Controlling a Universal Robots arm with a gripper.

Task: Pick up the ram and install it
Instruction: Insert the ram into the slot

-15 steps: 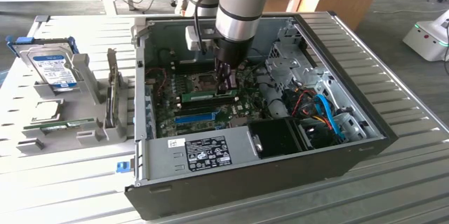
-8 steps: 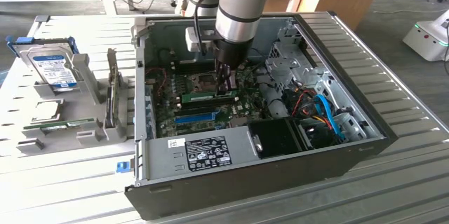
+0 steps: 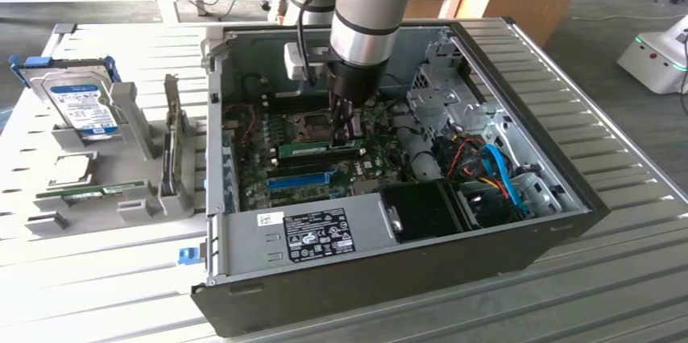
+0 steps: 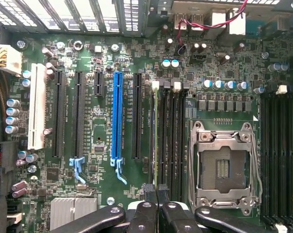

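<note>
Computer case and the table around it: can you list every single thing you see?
computer case: one, black and grey, open, on the table
table: one, grey metal slats, under everything
motherboard: one, green, inside the case
blue slot: one, bright blue, on the motherboard
processor socket: one, silver, on the motherboard
ram: two, green, one standing in a slot beside the socket, one in the holder
hard drive: one, silver with a blue label, in the holder
holder: one, grey, at the exterior view's left
arm: one, silver and light blue, reaching into the case
gripper: one, black, jaws shut, over the ram in the slot
</note>
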